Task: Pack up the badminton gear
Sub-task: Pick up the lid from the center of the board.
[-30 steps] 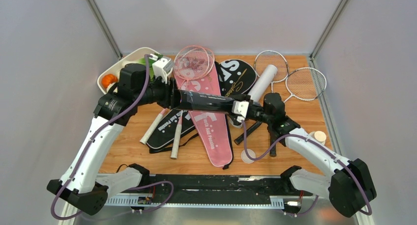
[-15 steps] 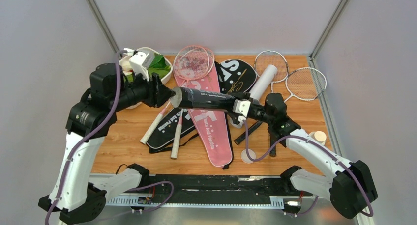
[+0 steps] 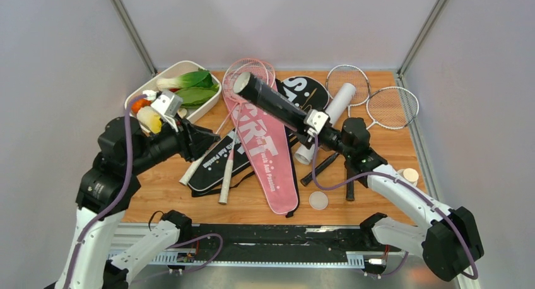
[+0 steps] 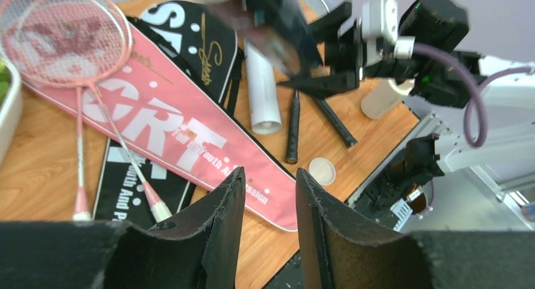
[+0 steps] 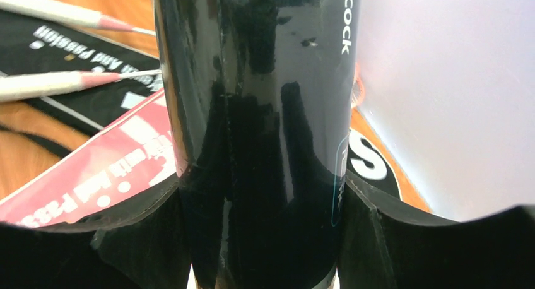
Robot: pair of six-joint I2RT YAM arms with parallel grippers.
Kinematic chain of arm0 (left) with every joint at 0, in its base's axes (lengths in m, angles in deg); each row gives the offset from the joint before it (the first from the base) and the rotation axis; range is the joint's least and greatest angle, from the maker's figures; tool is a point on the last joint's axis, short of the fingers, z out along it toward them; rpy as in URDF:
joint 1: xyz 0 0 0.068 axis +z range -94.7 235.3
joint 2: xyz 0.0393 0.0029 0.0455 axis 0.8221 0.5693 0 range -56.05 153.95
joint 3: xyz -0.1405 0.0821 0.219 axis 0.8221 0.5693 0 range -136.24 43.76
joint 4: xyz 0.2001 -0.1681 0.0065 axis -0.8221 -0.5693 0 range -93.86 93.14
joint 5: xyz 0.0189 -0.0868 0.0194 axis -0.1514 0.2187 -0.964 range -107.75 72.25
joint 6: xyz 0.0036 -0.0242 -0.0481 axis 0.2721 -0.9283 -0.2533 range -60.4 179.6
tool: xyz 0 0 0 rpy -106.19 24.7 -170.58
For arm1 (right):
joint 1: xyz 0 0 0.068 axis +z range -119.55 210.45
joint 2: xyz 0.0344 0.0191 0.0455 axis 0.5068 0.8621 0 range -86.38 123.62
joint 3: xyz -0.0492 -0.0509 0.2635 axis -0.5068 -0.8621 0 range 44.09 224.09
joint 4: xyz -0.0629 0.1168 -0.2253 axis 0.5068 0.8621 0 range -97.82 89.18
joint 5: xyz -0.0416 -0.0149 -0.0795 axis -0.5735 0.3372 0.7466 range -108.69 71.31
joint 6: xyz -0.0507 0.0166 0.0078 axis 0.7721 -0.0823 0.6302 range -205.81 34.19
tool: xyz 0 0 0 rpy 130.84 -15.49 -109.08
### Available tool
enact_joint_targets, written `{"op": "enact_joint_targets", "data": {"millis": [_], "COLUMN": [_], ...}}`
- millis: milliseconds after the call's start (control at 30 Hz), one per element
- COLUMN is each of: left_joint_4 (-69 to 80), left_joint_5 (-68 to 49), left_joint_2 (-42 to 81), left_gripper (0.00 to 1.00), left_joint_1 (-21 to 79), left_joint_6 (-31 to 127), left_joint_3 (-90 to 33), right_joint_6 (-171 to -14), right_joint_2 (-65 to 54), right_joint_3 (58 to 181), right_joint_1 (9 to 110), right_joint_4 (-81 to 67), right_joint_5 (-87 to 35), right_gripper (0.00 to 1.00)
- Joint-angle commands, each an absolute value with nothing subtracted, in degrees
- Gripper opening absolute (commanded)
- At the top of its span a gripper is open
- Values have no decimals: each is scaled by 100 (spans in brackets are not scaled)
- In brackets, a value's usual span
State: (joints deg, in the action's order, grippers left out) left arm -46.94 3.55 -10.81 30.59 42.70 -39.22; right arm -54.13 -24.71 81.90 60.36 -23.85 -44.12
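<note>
My right pincer grips the black tube at its low end; it slants away leftward. My left pincer, half-open and empty, hangs left of its mouth.

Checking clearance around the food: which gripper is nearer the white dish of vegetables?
Left. The left gripper hovers just beside the white dish; the right gripper, clamped on the black tube, is well off to its right.

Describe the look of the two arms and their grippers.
Both arms have white links with black joints. The left arm and right arm each carry a looping purple cable. The left gripper and right gripper have black tapered fingers, and a white camera box tops each wrist.
</note>
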Motion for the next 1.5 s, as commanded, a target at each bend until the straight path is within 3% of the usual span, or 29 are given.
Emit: {"op": "enact_joint_targets", "data": {"millis": [0,267,567,1033,1467], "left_joint_4": [-3511,-2277,-1433,-2022,-3269], "left_joint_5": [538,-1012,-2214,-2390,-2062], "left_joint_2": [-1193,-1000,1474,5274,6476], "left_gripper": [42,38,38,41,41], "left_joint_1": [2857,1247,-925,-2089,-2196], "left_joint_6": [3989,4187,4838,5647,5240], "left_joint_3": [-2648,-1238,-1645,-3901,-5069], "right_joint_6": [-6526,-7509,-8206,-7730,-7380], "right_joint_2": [-2733,-3404,-4269,-5011,-5082], "right_joint_3": [8792,9339,9993,10773,10766], "right_joint_1": [5967,5955,5957,5965,5955], "right_joint_4": [-2623,-1920,-1160,-162,-146], "right_joint_5": [-3089,-2092,-1082,-242,52], "right_gripper": [0,0,0,0,0]}}
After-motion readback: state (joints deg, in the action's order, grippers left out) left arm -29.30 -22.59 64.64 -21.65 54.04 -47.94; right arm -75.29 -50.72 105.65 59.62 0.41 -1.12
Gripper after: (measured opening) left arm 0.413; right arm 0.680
